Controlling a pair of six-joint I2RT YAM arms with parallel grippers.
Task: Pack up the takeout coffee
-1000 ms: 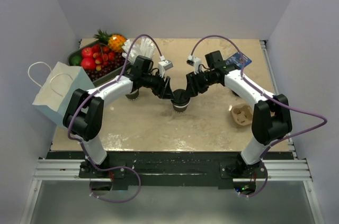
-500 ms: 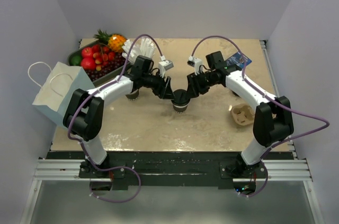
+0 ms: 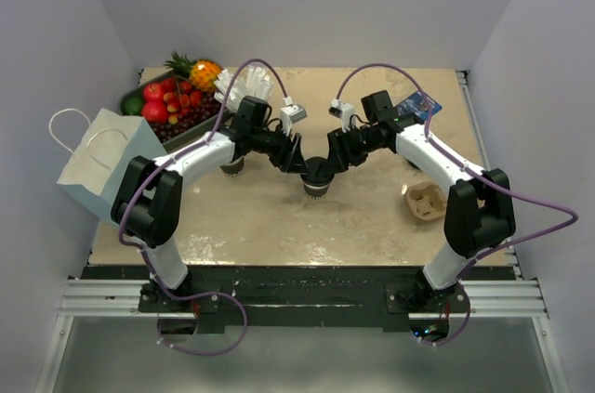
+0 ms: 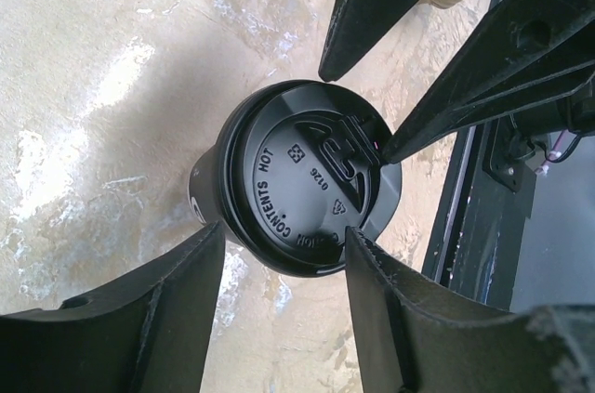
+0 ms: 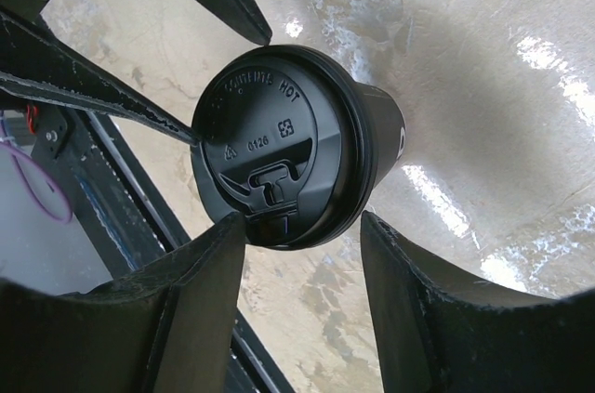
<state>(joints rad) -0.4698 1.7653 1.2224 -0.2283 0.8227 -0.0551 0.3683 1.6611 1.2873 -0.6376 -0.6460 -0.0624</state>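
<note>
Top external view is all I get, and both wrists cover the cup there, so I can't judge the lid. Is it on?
Observer: Yes. Both wrist views show the black lid sitting on the takeout coffee, its face reading CONTENTS HOT.
Operator: Are the jaws shut on it?
Observer: No. The left gripper is open, its fingers apart at the lid's near rim. I cannot tell whether they touch it.
Operator: And the right?
Observer: The right gripper is open too, its tips at the opposite rim.
</note>
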